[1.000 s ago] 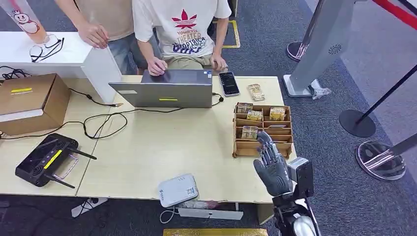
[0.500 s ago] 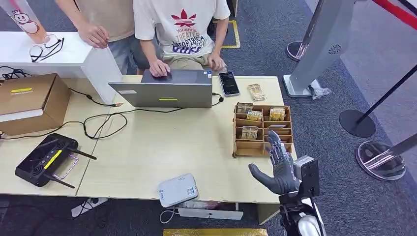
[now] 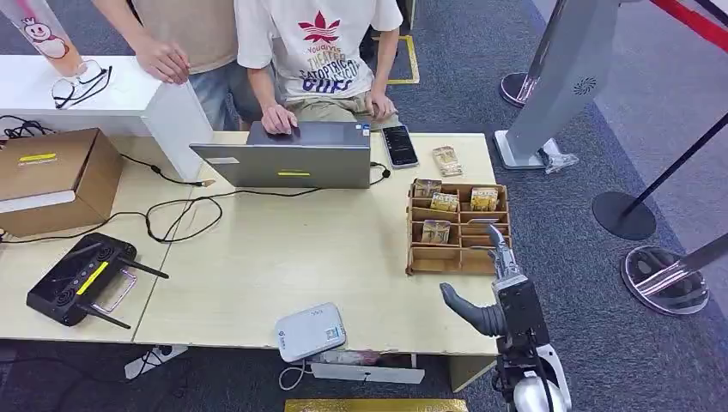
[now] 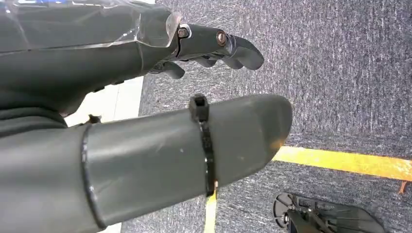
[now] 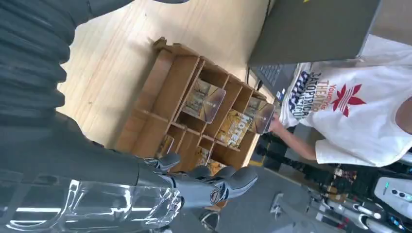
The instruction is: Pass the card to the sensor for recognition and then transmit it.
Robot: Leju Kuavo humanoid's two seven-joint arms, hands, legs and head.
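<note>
- Where the light wooden desk (image 3: 283,257) ends on the robot's right, a wooden card rack (image 3: 458,228) sits close to that edge, with grey carpet floor (image 3: 584,283) beyond it.
- The rack's compartments hold several cards (image 3: 444,202), standing tilted; one more small bundle (image 3: 446,160) lies on the desk behind the rack, beside a phone (image 3: 399,145).
- The near desk edge carries a white sensor box (image 3: 311,331), which overhangs that edge, well apart from the rack; bare desk lies between the two.
- A laptop (image 3: 288,163) stands at the far side, with a person (image 3: 322,51) seated behind it, one hand on it.
- On the left part are a cardboard box (image 3: 51,176), a black controller (image 3: 81,279) and loose cables.
- Off the desk to the right stand a grey post base (image 3: 532,150) and round stanchion bases (image 3: 624,215).
- The right hand (image 3: 489,296) is raised at the desk's near right corner, just in front of the rack, fingers pointing up toward it and thumb stretched out leftward; it holds nothing and is spread.
- In the right wrist view the fingers (image 5: 228,182) reach over the rack's edge, not touching any card.
- The left hand (image 4: 160,111) hangs over carpet marked with a yellow line, fingers loosely extended, holding nothing.
</note>
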